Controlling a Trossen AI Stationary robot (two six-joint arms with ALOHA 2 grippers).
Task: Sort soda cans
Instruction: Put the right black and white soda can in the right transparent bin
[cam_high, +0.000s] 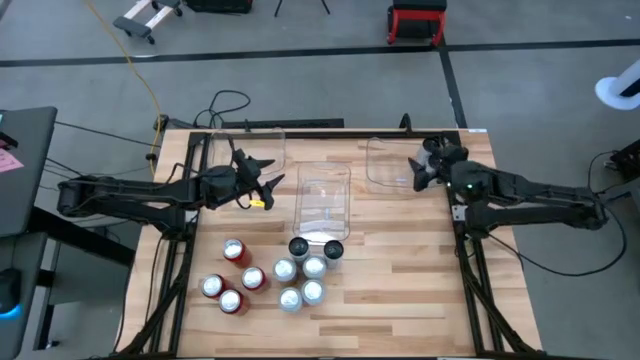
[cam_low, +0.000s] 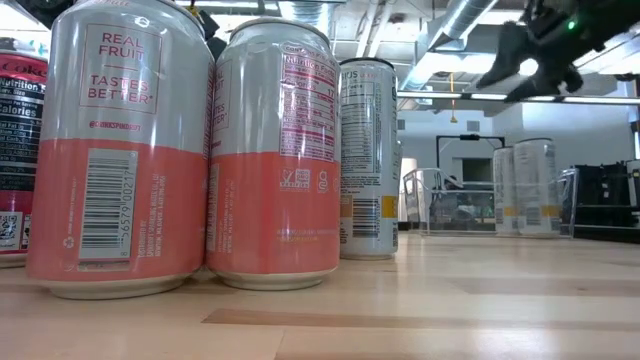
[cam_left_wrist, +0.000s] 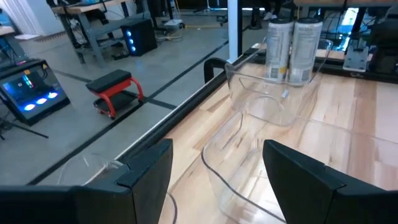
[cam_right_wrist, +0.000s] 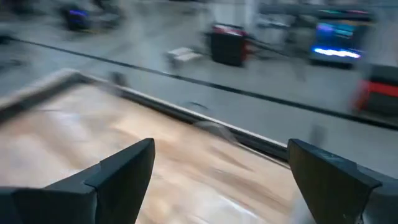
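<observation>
Wooden desk (cam_high: 400, 290) carries the soda cans (cam_high: 270, 275) clustered near its front, below three clear bins (cam_high: 323, 195). Left gripper (cam_high: 262, 180) and right gripper (cam_high: 418, 165) hover open, empty, near the bins. Recommended: approach one outer can vertically, avoiding neighbours.

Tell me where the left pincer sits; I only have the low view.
Observer: The left pincer hangs open and empty beside the middle clear bin.
Operator: Count the red cans.
Observer: Four red cans, grouped just left of the silver cans.
Operator: Check the right pincer's grip.
Observer: The right pincer is open and holds nothing.
</observation>
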